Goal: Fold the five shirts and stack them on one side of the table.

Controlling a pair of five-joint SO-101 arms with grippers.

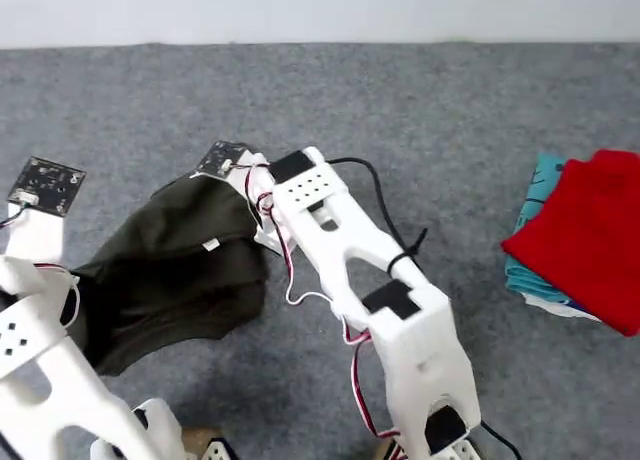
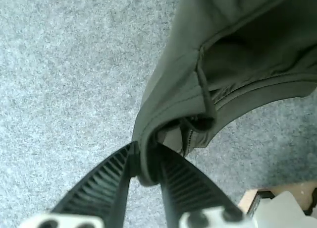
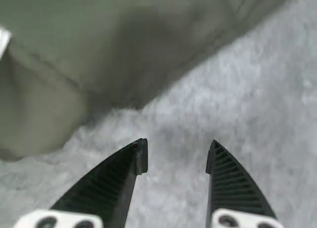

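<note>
- High view: the olive shirt (image 1: pixel 170 270) lies crumpled on the counter (image 1: pixel 450 110) between both arms. The folded stack (image 1: pixel 585 235) sits well apart, evidently the collection side.
- Left wrist view: the left gripper (image 2: pixel 147 154) has its fingers clamped on the shirt's edge, probably to spread it.
- Right wrist view: the right gripper (image 3: pixel 178 144) has its fingers spread and empty above the counter, just beside the shirt.

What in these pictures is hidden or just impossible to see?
High view: the pile under the red shirt runs off the edge, so its count is unclear.
High view: the right arm covers part of the olive shirt.
Left wrist view: the left claw hides the fold it grips.
</note>
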